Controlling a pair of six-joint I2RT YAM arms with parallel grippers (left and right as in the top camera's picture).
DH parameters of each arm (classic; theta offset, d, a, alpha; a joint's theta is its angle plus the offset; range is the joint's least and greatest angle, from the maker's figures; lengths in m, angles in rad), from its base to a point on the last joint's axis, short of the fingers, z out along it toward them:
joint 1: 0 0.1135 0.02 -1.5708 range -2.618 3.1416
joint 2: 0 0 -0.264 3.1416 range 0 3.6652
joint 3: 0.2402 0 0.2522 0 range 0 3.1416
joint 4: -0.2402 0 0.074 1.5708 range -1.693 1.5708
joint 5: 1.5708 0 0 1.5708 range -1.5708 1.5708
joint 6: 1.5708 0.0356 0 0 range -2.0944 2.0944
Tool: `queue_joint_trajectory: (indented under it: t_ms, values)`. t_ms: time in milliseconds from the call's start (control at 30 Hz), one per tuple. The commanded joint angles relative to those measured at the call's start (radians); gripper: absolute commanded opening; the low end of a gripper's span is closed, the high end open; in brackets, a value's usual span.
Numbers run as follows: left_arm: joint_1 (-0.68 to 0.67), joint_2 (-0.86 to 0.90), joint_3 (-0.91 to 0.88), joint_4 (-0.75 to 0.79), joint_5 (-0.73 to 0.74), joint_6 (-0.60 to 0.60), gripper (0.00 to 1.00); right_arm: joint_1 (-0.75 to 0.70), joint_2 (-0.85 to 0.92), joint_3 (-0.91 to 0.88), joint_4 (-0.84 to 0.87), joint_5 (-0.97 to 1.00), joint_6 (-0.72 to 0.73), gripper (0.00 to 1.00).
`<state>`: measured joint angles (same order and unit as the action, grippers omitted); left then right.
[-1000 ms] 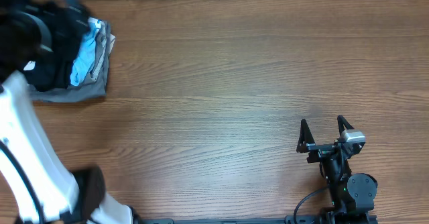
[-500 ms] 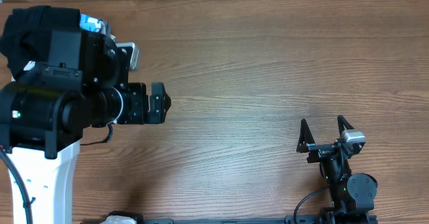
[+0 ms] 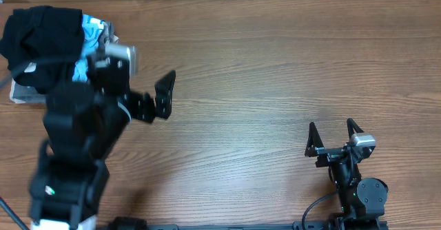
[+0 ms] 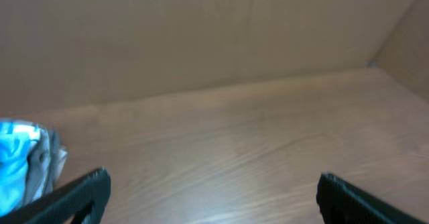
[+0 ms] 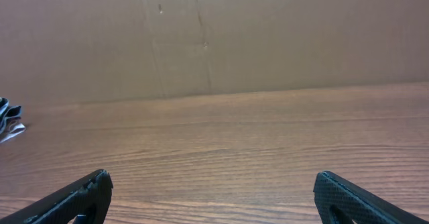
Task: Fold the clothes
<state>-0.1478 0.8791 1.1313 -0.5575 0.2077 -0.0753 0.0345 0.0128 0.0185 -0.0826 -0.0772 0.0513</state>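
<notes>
The black garment [image 3: 40,43] lies bunched in a heap at the table's far left corner, on top of a light blue T-shirt [image 3: 88,38] and a grey folded garment [image 3: 24,96]. My left gripper [image 3: 162,96] is raised to the right of the heap, apart from it, pointing right. In the left wrist view it [image 4: 214,198] is open and empty over bare wood. The black garment is out of that view. My right gripper [image 3: 333,135] rests at the front right, open and empty, and also shows in the right wrist view [image 5: 213,198].
The left wrist view shows the light blue T-shirt [image 4: 15,160] and grey fabric [image 4: 48,162] at its left edge. A cardboard wall [image 5: 214,36] stands along the table's far edge. The left arm's body [image 3: 72,147] looms over the front left.
The left arm has pulled back from the heap toward the front, uncovering the black garment, its gripper now angled right. The right arm has not moved.
</notes>
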Motion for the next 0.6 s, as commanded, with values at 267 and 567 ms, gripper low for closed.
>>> queue_joint_trajectory:
  t_ms: [267, 567]
  values:
    - [0.077, -0.515, -0.750, 0.477, -0.008, 0.035, 1.00, 0.004, -0.010, -0.011, 0.005, 0.009, 0.001, 1.00]
    - [0.138, -0.821, -1.003, 0.487, -0.005, 0.027, 1.00, 0.004, -0.010, -0.011, 0.005, 0.009, 0.001, 1.00]
